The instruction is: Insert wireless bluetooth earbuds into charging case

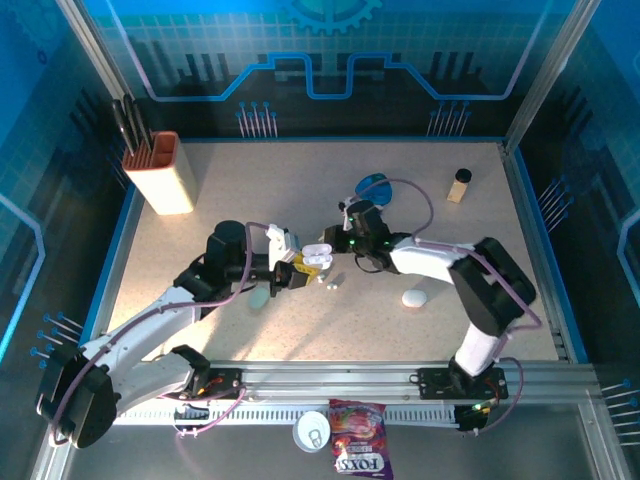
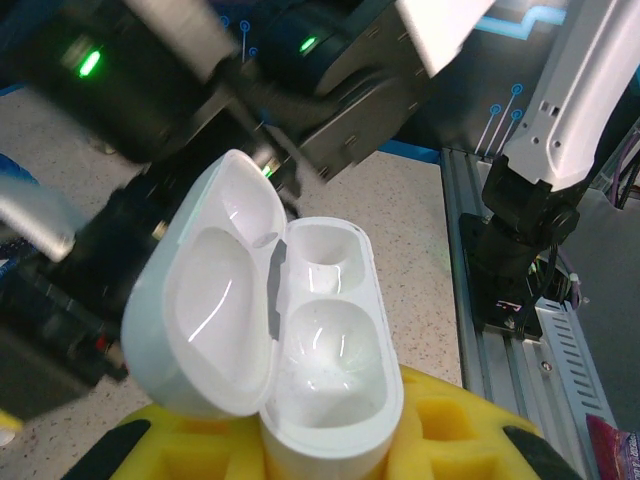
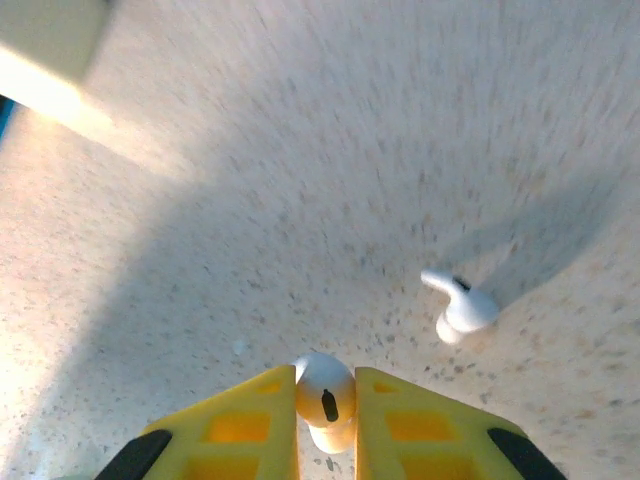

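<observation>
My left gripper [image 2: 330,445] is shut on the base of a white charging case [image 2: 335,340], held between its yellow fingers [image 2: 445,425]. The case's lid [image 2: 205,310] is open and both wells are empty. In the top view the case [image 1: 316,255] hangs over the middle of the table, with my right gripper [image 1: 343,258] just beside it. My right gripper [image 3: 326,385] is shut on a white earbud [image 3: 325,390], lifted a little above the table. Another white earbud [image 3: 458,308] lies on the table to its right. Two small white earbuds [image 1: 330,287] lie below the case.
A shut white pebble case [image 1: 414,297] lies right of centre and a pale teal one [image 1: 260,297] left of it. A knife block [image 1: 160,172] stands far left, a blue disc [image 1: 375,187] and a small bottle [image 1: 459,185] at the back. A snack bag [image 1: 360,452] lies below the rail.
</observation>
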